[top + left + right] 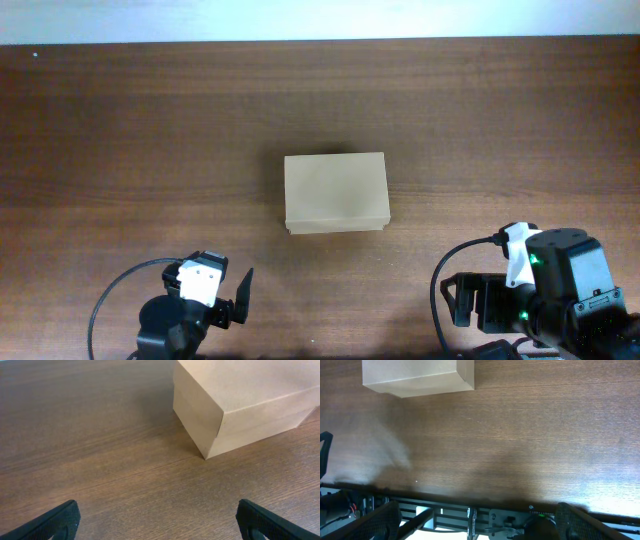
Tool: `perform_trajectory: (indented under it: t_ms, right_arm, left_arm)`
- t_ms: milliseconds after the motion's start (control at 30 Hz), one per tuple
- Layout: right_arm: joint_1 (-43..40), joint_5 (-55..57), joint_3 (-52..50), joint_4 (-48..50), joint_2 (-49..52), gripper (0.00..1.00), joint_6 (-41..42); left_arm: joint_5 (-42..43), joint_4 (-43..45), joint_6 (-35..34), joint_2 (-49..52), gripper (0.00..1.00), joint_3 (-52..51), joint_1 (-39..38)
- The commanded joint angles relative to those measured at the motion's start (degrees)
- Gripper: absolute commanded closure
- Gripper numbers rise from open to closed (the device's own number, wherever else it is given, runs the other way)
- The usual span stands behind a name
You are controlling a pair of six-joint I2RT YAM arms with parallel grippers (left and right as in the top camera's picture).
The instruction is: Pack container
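Observation:
The container (pixel 335 192) is a tan cardboard box, lid closed, lying flat at the middle of the brown table. It also shows at the upper right of the left wrist view (pixel 240 400) and at the top left of the right wrist view (pixel 415 374). My left gripper (pixel 228 305) is open and empty near the front edge, left of the box; its fingertips (pixel 160 520) show wide apart above bare table. My right gripper (pixel 468 300) is open and empty at the front right; its fingertips (pixel 477 517) are spread over the table's front edge.
The wooden table (pixel 150 140) runs to a pale wall strip at the back. Black cables loop by each arm base at the front edge. A metal frame (pixel 470 517) shows below the table's front edge in the right wrist view.

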Motion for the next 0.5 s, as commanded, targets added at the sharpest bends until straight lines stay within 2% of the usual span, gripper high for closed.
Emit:
perform_trajectory:
  t_ms: [0, 467]
  right_arm:
    - [-0.31, 0.50, 0.83, 0.02, -0.13, 0.01, 0.31]
    - [-0.33, 0.50, 0.83, 0.02, -0.13, 0.01, 0.31]
  left_arm:
    - [-0.61, 0.48, -1.11, -1.53, 0.00, -1.86, 0.31]
    - [-0.61, -0.52, -1.75, -1.53, 0.00, -3.82, 0.31]
